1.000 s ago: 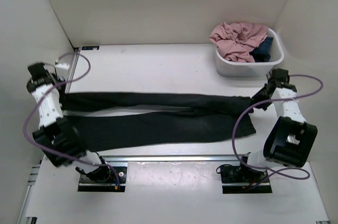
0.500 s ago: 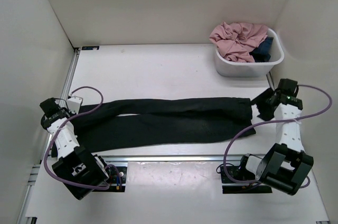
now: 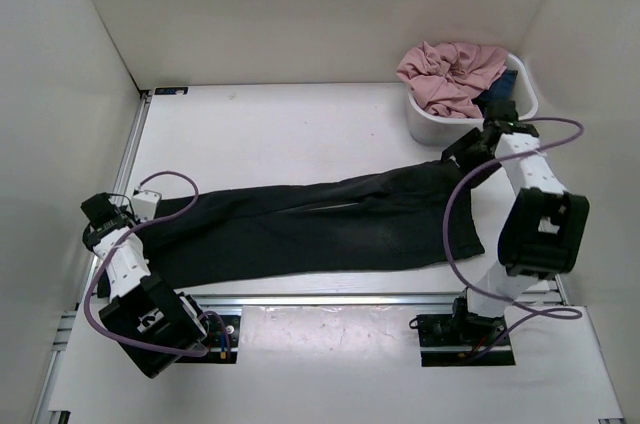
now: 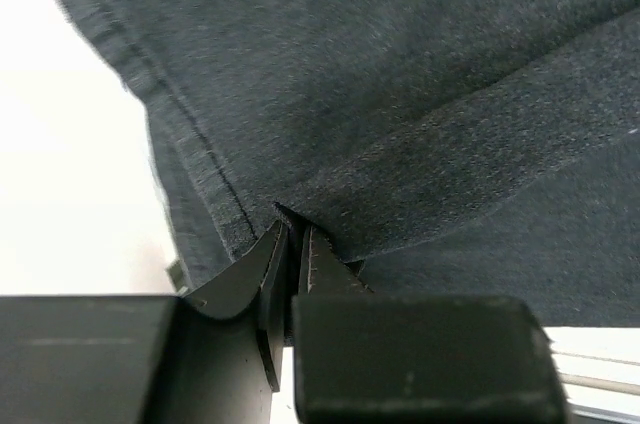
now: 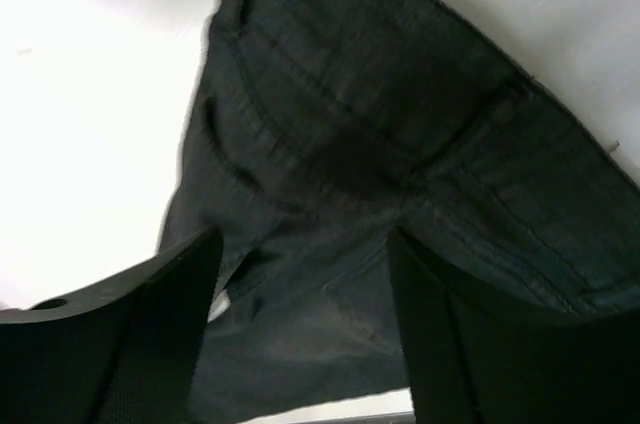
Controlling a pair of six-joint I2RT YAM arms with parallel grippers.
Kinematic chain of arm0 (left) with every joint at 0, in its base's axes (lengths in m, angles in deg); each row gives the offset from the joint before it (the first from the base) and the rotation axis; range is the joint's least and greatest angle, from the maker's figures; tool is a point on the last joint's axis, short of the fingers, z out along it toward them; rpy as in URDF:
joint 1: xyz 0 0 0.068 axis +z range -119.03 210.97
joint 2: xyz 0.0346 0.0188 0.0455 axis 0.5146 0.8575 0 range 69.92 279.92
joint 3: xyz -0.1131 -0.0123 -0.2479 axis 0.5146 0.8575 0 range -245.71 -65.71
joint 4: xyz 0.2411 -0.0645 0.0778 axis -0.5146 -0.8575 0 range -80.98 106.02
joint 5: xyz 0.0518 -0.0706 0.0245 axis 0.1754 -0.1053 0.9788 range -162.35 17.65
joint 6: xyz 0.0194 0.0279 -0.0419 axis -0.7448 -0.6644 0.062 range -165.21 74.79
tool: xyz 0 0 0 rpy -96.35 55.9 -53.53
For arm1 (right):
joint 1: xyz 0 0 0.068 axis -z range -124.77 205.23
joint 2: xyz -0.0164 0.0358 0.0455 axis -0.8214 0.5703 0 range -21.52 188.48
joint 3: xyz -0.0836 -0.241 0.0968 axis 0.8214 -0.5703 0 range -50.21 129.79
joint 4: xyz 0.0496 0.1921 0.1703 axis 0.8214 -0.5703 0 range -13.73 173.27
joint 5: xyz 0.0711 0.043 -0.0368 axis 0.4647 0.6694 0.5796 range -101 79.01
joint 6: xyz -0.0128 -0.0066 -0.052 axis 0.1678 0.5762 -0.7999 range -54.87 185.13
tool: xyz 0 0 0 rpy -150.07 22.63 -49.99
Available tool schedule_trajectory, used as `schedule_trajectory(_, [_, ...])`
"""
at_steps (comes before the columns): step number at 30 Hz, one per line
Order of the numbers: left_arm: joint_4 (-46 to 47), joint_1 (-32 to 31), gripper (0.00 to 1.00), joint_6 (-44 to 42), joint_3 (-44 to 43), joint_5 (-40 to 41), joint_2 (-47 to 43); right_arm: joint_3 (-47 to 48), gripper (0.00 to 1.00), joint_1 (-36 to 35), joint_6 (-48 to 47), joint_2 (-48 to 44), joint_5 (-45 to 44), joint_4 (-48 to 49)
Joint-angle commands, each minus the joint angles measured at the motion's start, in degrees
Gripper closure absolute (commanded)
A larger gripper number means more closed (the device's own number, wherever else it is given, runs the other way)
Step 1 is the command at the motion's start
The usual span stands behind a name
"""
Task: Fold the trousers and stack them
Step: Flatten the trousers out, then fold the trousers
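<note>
The black trousers [image 3: 320,229] lie lengthwise across the table, one leg folded over the other, with the waist end at the right. My left gripper [image 3: 160,212] is at the leg ends on the left. In the left wrist view it [image 4: 295,236] is shut on a fold of the trousers [image 4: 400,94]. My right gripper [image 3: 458,154] hovers over the far corner of the waist, close to the tub. In the right wrist view its fingers [image 5: 150,324] stand wide apart, open, with nothing between them, above the trousers' waist [image 5: 380,164].
A white tub [image 3: 468,130] at the back right holds a pink garment [image 3: 450,74] and a small dark blue garment [image 3: 497,96]. White walls close the left, back and right. A metal rail [image 3: 330,299] runs along the near edge.
The left gripper pulled the far leg end toward the near edge, laying that leg over the other. The right gripper opened, let go of the waist and moved toward the tub.
</note>
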Motion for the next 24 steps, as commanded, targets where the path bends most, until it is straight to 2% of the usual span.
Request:
schedule_trajectory(1, [-0.14, 0.87, 0.86, 0.2, 1.47, -0.81, -1.46, 2.77, 0.3, -1.09, 2.94, 4.68, -5.44, -1.95])
schedule_trajectory(5, [-0.14, 0.88, 0.86, 0.2, 2.08, -1.42, -1.46, -4.07, 0.33, -1.09, 2.95, 5.23, -6.51, 5.24])
schedule_trajectory(8, [-0.14, 0.88, 0.86, 0.2, 1.55, -1.95, -1.46, -4.7, 0.3, -1.61, 1.64, 8.21, -9.74, 4.12])
schedule_trajectory(10, [-0.14, 0.88, 0.86, 0.2, 0.42, -1.95, -1.46, -5.57, 0.39, -1.62, 0.93, 9.44, -11.26, 1.92])
schedule_trajectory(12, [-0.14, 0.88, 0.86, 0.2, -0.2, -1.95, -1.46, -9.51, 0.5, -1.01, 1.45, 10.15, -10.65, 1.91])
schedule_trajectory(13, [-0.14, 0.88, 0.86, 0.2, -0.2, -1.43, -1.46, -11.71, 0.67, -0.13, 1.98, 9.45, -8.04, 2.96])
schedule_trajectory(15, [-0.14, 0.88, 0.86, 0.2, -0.2, -0.9, -1.46, -16.54, 0.85, 1.18, 4.08, 8.05, -5.3, 4.45])
schedule_trajectory(16, [-0.14, 0.88, 0.86, 0.2, -0.2, -0.2, -1.46, -21.35, 0.98, 1.19, 4.79, 5.78, -4.33, 5.24])
schedule_trajectory(18, [-0.67, 0.88, 0.86, 0.2, -0.2, 0.33, -1.46, -25.86, 1.0, 2.33, 6.63, 2.78, -3.01, 5.87])
schedule_trajectory(19, [-0.67, 0.88, 0.86, 0.2, -0.2, 0.34, -1.46, -30.49, 1.0, 2.33, 7.6, -1.15, -3.0, 5.87])
schedule_trajectory(22, [-0.67, 0.88, 0.86, -0.41, 0.41, 0.34, -1.46, -36.67, 1.0, 3.04, 11.73, -11.01, -1.86, 4.48])
schedule_trajectory(24, [-0.67, 0.88, 0.86, -0.41, 0.41, -0.19, -1.46, -39.85, 0.89, 3.57, 13.58, -18.45, -2.99, 1.58])
